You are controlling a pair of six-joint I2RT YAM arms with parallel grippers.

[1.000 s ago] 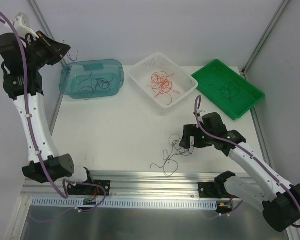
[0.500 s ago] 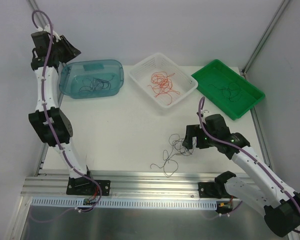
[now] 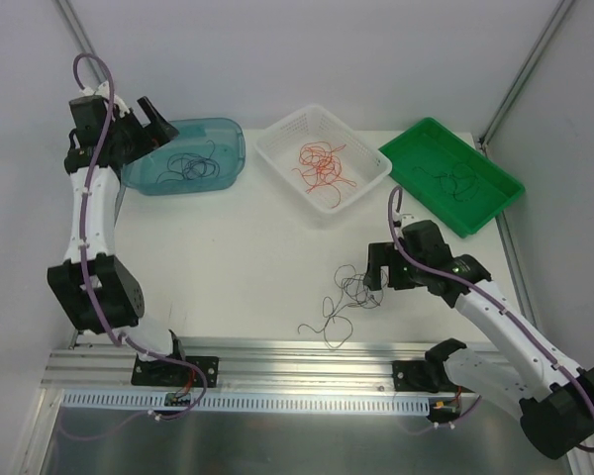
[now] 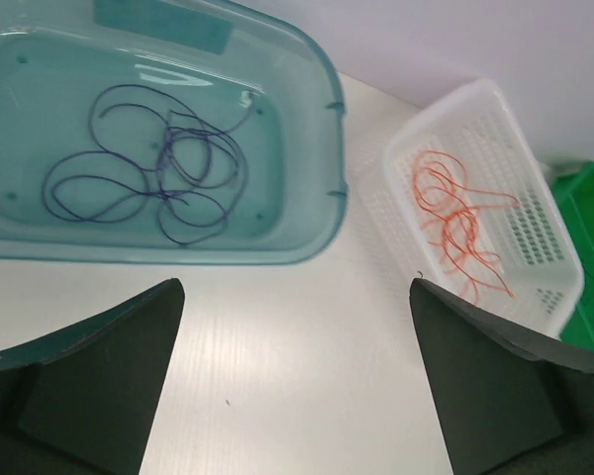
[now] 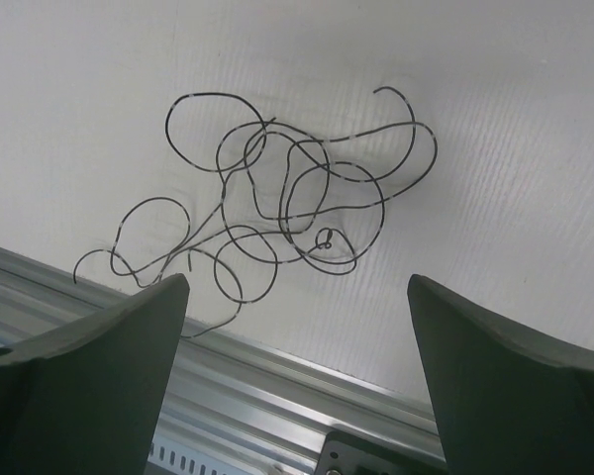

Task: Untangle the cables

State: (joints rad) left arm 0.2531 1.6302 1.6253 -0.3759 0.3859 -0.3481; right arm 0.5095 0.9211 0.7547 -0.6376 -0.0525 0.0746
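A loose tangle of thin black cables (image 3: 345, 297) lies on the white table near its front edge. In the right wrist view this tangle (image 5: 277, 198) sits just beyond my right gripper (image 5: 297, 282), which is open and empty. From above, the right gripper (image 3: 374, 272) hovers at the tangle's right side. My left gripper (image 4: 295, 287) is open with only bare table between its fingers. It hangs at the left end of the teal bin (image 3: 228, 134), by the left gripper (image 3: 155, 124) as seen from above. Dark cables (image 4: 158, 163) lie curled in that bin.
A white basket (image 3: 361, 148) holds red-orange cables (image 4: 460, 223). A green tray (image 3: 495, 198) at the back right holds black cables (image 3: 453, 180). An aluminium rail (image 5: 277, 406) runs along the table's near edge, close under the right gripper.
The left arm has swung in from the far left, and its gripper now hangs over the teal bin's left end with its jaws wide. The right arm has barely shifted.
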